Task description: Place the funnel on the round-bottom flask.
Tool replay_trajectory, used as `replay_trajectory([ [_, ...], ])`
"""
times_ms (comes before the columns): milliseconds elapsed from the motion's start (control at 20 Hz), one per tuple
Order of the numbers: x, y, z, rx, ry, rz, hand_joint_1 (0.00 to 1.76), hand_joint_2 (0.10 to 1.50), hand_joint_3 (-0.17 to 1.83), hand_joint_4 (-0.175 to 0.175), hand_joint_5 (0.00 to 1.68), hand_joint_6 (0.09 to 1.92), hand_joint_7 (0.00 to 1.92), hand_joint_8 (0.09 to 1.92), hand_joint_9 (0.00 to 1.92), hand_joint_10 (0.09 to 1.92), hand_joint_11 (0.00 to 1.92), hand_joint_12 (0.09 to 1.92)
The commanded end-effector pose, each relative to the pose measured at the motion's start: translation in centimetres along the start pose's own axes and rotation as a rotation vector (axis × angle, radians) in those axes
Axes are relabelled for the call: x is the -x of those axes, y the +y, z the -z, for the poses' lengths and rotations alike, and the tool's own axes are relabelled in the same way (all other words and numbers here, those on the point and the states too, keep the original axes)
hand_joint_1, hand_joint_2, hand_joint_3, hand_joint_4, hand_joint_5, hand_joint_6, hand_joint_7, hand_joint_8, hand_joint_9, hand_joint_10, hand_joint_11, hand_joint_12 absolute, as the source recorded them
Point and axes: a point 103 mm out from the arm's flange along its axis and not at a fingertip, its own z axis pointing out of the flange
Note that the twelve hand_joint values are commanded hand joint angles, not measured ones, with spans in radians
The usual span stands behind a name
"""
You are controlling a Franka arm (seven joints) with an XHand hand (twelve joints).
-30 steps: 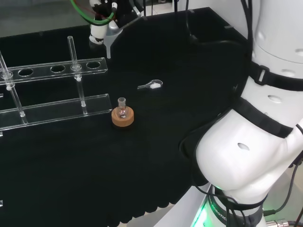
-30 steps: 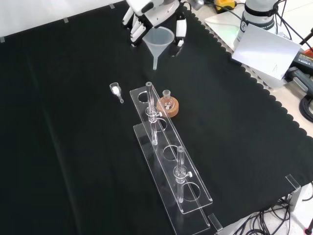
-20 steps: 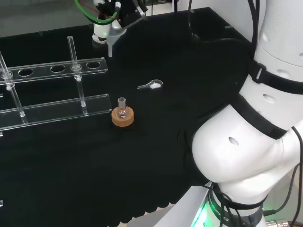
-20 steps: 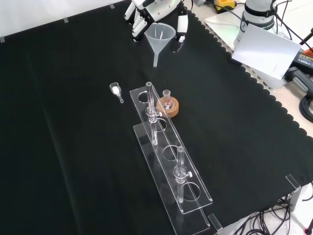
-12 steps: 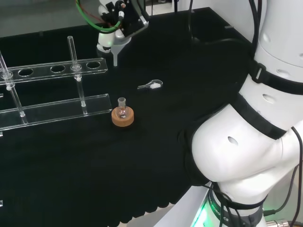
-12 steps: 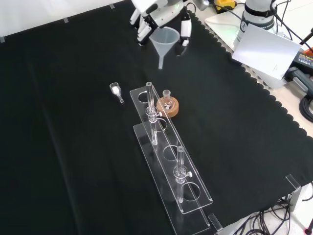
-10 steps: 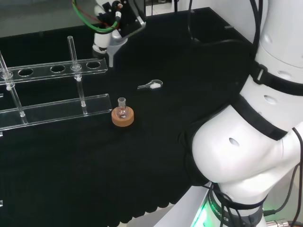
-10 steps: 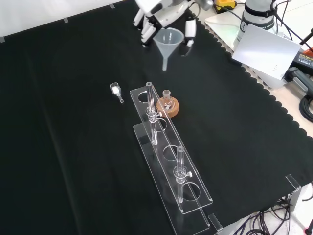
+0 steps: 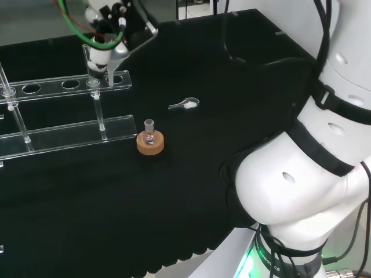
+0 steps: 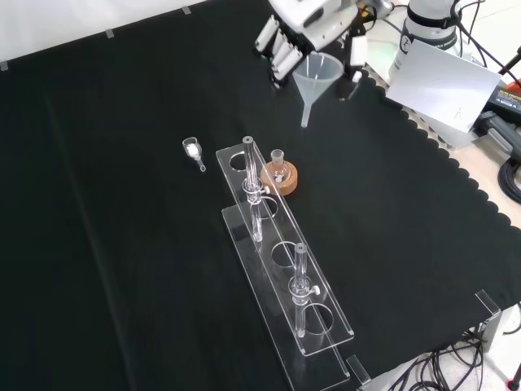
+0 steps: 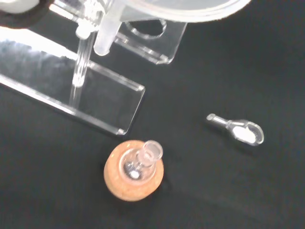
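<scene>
Front view: the hand [image 10: 313,24] carries the funnel [image 10: 316,77] in the air, fingers [image 10: 279,50] and thumb curled around the wide rim, so the cone opens upward and the stem hangs down. Holding it by the rim leaves the stem free to enter a neck.

The round-bottom flask [image 10: 278,169] sits upright in a cork ring stand [image 10: 286,181] on the black cloth [image 10: 122,244], just beside the far end of the clear acrylic rack [image 10: 281,269]. The ring keeps the round base from rolling and holds the neck vertical.

Wrist view: the funnel stem [image 11: 106,33] is well apart from the flask mouth [image 11: 152,149] and high above it. A small glass scoop [image 11: 238,131] with white powder lies near the flask.

Judgement: the step in hand is transport. Next, the stem needs centring over the flask neck, then a straight descent. The rack's upright rods [image 10: 251,187] stand close to the flask and could be struck.
</scene>
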Motion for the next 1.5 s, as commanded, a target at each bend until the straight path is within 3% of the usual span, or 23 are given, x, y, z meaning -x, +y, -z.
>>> replay_trajectory([
  [50,2.6,4.2,-8.2,-0.210,-0.018,-0.114,0.74,0.64,0.55,-0.073,0.55,0.95,0.83,1.03,1.16,0.81,0.60,1.29],
  [200,2.8,4.3,-8.4,-0.211,-0.013,-0.109,0.74,0.64,0.55,-0.072,0.55,0.95,0.83,1.03,1.16,0.81,0.60,1.29],
  [300,4.2,4.2,-9.0,-0.210,-0.001,-0.095,0.74,0.64,0.55,-0.072,0.55,0.95,0.83,1.03,1.16,0.81,0.60,1.29],
  [800,4.5,4.3,-9.8,-0.209,0.008,-0.098,0.74,0.64,0.55,-0.071,0.56,0.96,0.83,1.03,1.16,0.81,0.60,1.29],
  [1300,2.2,6.1,-10.5,-0.243,-0.026,-0.099,0.73,0.65,0.55,-0.071,0.56,0.96,0.83,1.03,1.17,0.81,0.60,1.29],
  [1350,3.4,5.8,-10.9,-0.241,-0.011,-0.093,0.73,0.65,0.55,-0.071,0.56,0.96,0.83,1.03,1.17,0.81,0.60,1.29],
  [1500,3.9,5.8,-11.2,-0.243,-0.007,-0.089,0.73,0.65,0.55,-0.071,0.56,0.96,0.83,1.03,1.17,0.81,0.59,1.29],
])
